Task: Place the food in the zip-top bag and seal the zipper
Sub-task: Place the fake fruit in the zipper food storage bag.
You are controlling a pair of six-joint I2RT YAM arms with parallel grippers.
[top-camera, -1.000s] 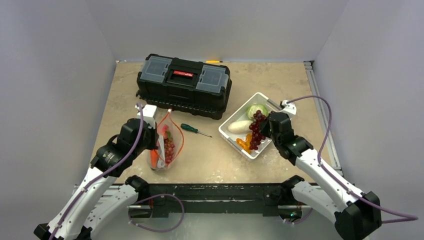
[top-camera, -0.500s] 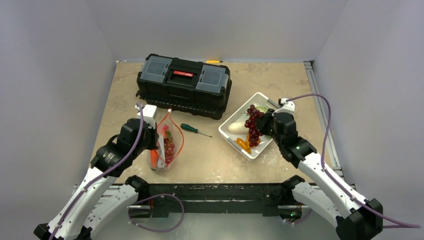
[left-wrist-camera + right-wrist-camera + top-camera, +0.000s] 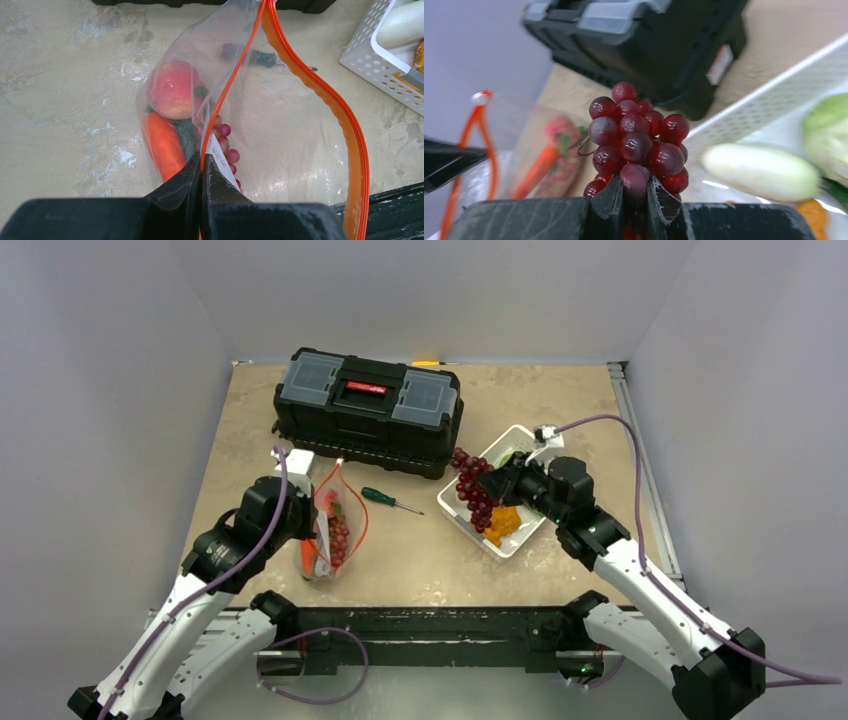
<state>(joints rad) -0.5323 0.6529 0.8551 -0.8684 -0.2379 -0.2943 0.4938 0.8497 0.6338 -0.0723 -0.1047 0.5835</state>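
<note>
The clear zip-top bag [image 3: 338,522] stands open at the left front. It holds a pink peach [image 3: 172,87], an orange carrot [image 3: 162,145], a dark green cucumber [image 3: 186,141] and some grapes [image 3: 226,145]. My left gripper [image 3: 202,162] is shut on one side of the bag's orange-red zipper strip [image 3: 320,95], and the other side bows away from it. My right gripper [image 3: 635,187] is shut on a purple-red grape bunch [image 3: 636,135]. It holds the bunch [image 3: 472,492] in the air over the left edge of the white basket [image 3: 510,550].
The basket holds a pale green cabbage [image 3: 829,130], a pale long vegetable [image 3: 761,170] and an orange piece [image 3: 503,523]. A black toolbox [image 3: 368,410] stands at the back. A green-handled screwdriver [image 3: 385,499] lies between bag and basket.
My right gripper has lifted the grape bunch out of the basket and swung it left, toward the bag. The left arm and the bag have not moved.
</note>
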